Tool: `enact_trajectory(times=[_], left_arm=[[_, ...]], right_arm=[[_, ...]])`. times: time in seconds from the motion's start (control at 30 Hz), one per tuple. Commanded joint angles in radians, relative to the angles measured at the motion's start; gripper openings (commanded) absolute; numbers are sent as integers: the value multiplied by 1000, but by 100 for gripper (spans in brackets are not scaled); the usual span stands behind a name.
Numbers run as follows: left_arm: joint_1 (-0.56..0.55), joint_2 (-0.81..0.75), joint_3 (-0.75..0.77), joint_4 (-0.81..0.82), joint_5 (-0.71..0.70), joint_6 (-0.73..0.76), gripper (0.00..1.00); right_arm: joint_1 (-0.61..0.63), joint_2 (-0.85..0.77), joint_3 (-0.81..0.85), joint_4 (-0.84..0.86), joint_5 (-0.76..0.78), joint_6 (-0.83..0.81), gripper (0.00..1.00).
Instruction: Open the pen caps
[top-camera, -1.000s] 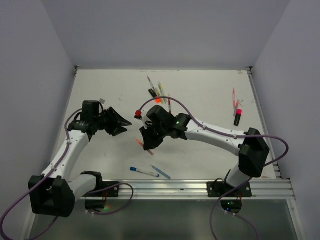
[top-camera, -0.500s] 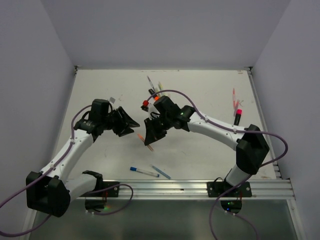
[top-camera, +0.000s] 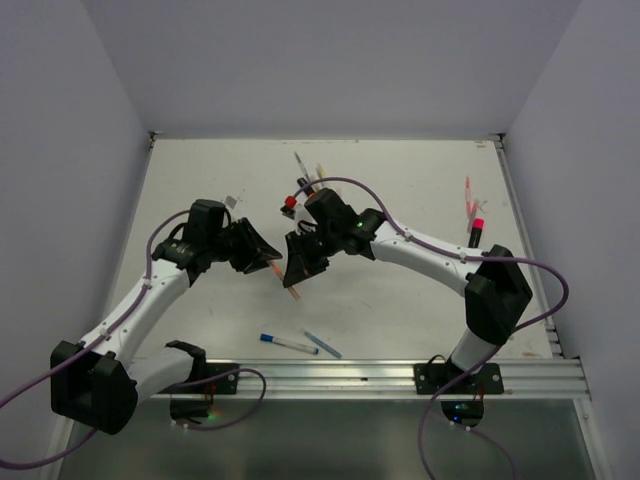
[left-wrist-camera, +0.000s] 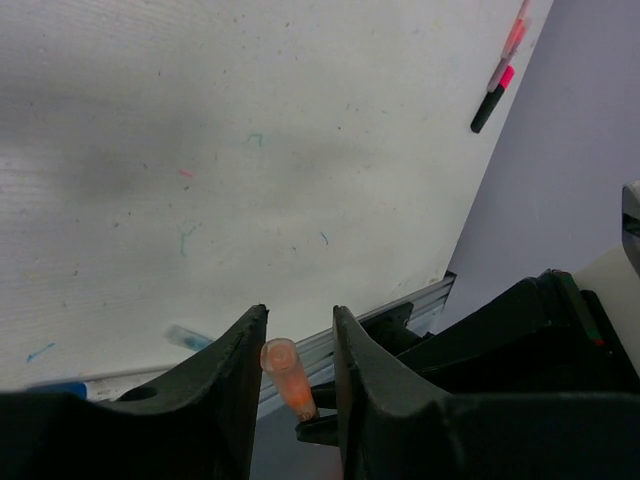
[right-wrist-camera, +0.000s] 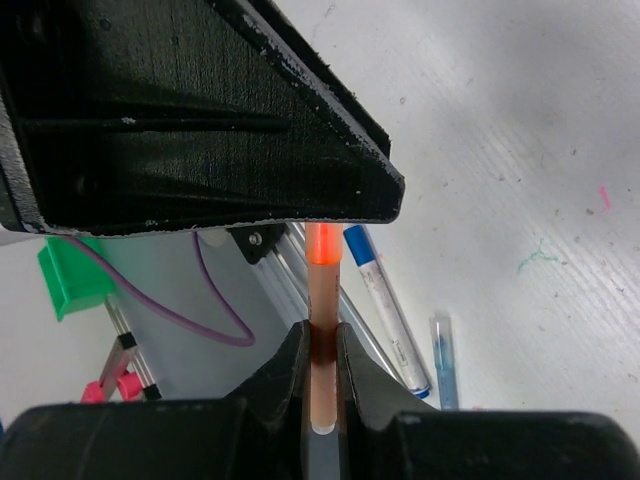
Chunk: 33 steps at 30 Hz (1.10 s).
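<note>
My right gripper is shut on the body of a slim orange pen, holding it above the table. The pen's orange cap points toward my left gripper. In the left wrist view the cap lies between the open fingers of the left gripper, close to the left finger, with a gap on the other side. The pen's lower end shows below the right gripper. The left gripper's finger fills the top of the right wrist view.
A blue-capped white pen and a light blue pen lie near the front rail. Several pens lie at the back centre. A pink and black highlighter and pink pens lie at the right.
The left gripper moved toward the right gripper. The left gripper came right and its open fingers now stand around the cap end of the pen held by the right gripper.
</note>
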Motion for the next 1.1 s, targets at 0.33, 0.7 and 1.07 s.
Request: enact_trajectory(times=[0.33,0.7,1.07], left_arm=[[-15,8,48,0,34,33,20],[-13,27,76,-21,36,47,0],[-13,46,102,9,48,-16,0]], right_arm=[[-22,5,32,92,-18,90,0],[-19,11,9,148,-26,96,32],[1,79,58,77,-3,60,0]])
